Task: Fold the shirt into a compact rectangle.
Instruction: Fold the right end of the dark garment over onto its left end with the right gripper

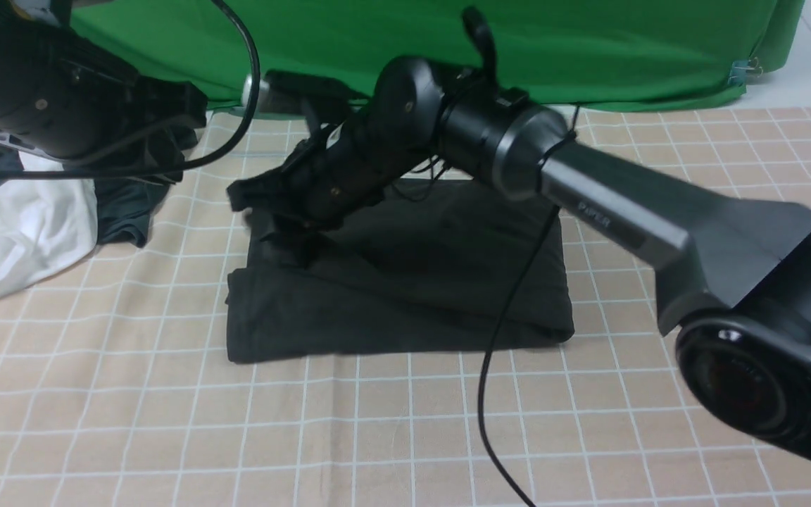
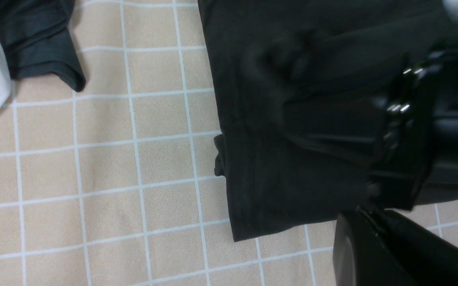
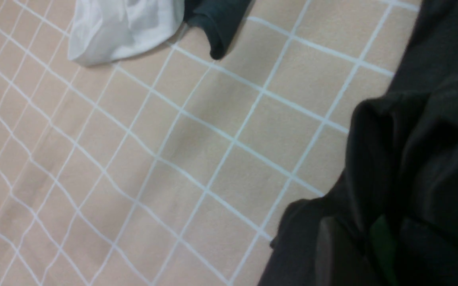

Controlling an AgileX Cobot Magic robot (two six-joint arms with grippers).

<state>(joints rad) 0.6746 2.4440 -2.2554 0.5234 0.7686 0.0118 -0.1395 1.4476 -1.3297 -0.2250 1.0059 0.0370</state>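
**Folded shirt at mid-desk, right fingers open at its far-left corner**

Front view: one shirt (image 1: 405, 282) lies as a rough rectangle in the middle of the desk (image 1: 405, 436). Bare checked cloth runs along its near edge and on both sides. Its far-left corner is lifted and bunched. The right arm (image 1: 588, 204) stretches in low from the right, across the shirt, to that corner. The left arm (image 1: 46, 91) hangs high at the far left, above one white garment (image 1: 25, 225) and one dark grey garment (image 1: 124, 208), both apart from the shirt.

Left wrist view: the shirt's stitched edge runs straight, with open cloth between it and the two garments. A dark part of the left fingers (image 2: 372, 254) shows at the frame's edge, and they are together.

Right wrist view: the right fingers (image 3: 328, 250) are open at a bunched fold of the shirt. Open desk reaches from there to the white and grey garments.
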